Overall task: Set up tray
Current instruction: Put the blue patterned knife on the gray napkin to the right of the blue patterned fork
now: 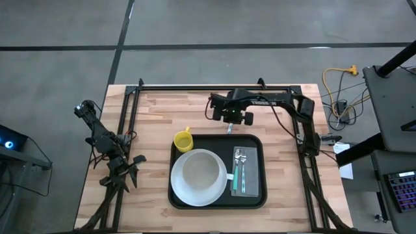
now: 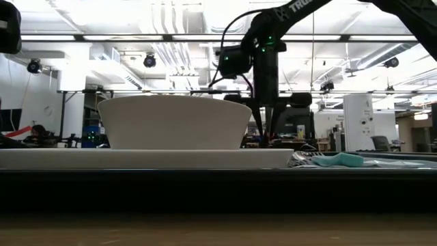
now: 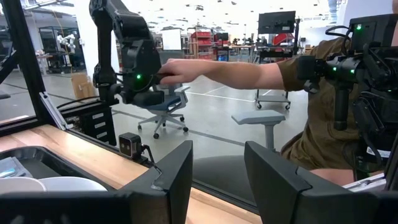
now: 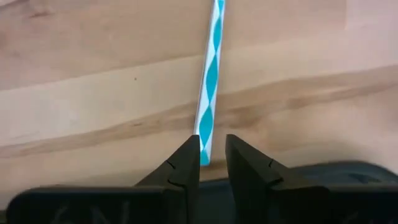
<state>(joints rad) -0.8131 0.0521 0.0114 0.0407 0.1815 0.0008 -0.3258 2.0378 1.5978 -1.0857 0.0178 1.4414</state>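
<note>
high view shows the tray (image 1: pixel 249 199) mid-counter, already carrying plate (image 1: pixel 224 192), bowl (image 1: pixel 198 172), napkin and cutlery; the right pincer (image 4: pixel 212 152), fingers narrowly parted around a striped straw (image 4: pixel 210 78), looks to be adding it.

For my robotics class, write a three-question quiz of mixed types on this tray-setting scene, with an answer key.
1. True or false: the yellow cup stands inside the tray, at its far left corner.
2. Multiple choice: the striped straw lies (a) in the bowl, (b) on the wooden table beyond the tray's far rim, (c) on the napkin.
3. Short answer: which gripper is at the straw, and where is the other?

Key
1. True.
2. b.
3. The right gripper is over the straw's near end, its fingers on either side of it. The left gripper waits open at the table's left edge. The bowl sits on a white plate.
</note>
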